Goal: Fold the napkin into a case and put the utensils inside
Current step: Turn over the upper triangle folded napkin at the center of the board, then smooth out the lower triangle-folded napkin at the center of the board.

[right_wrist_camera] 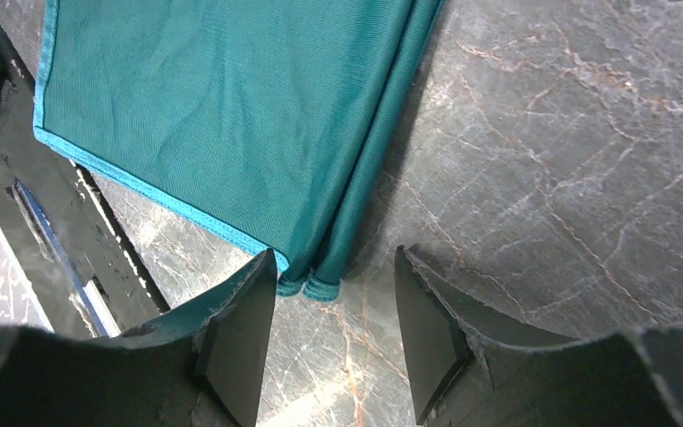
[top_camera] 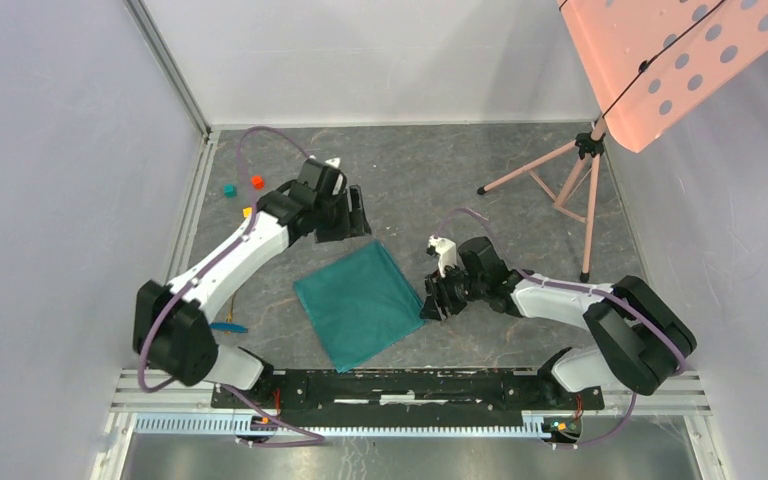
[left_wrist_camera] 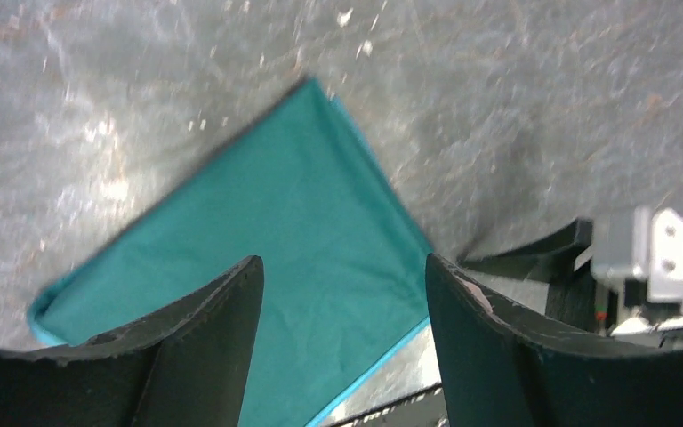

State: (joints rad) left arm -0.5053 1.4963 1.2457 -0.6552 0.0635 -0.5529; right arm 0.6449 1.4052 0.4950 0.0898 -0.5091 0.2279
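Grey marbled tabletop carries the napkin [top_camera: 360,303], folded double and lying flat between the arms. Left claw [left_wrist_camera: 342,267] hangs wide and empty over its far corner. Right claw [right_wrist_camera: 336,258] stands parted, holding nothing, just off the doubled right corner. For the next fold, each should probably pinch every layer and lift together, hems aligned. One blue utensil [top_camera: 228,326] lies beside the left arm.

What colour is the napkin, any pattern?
The napkin is plain teal-green, no pattern; the right wrist view shows it best.
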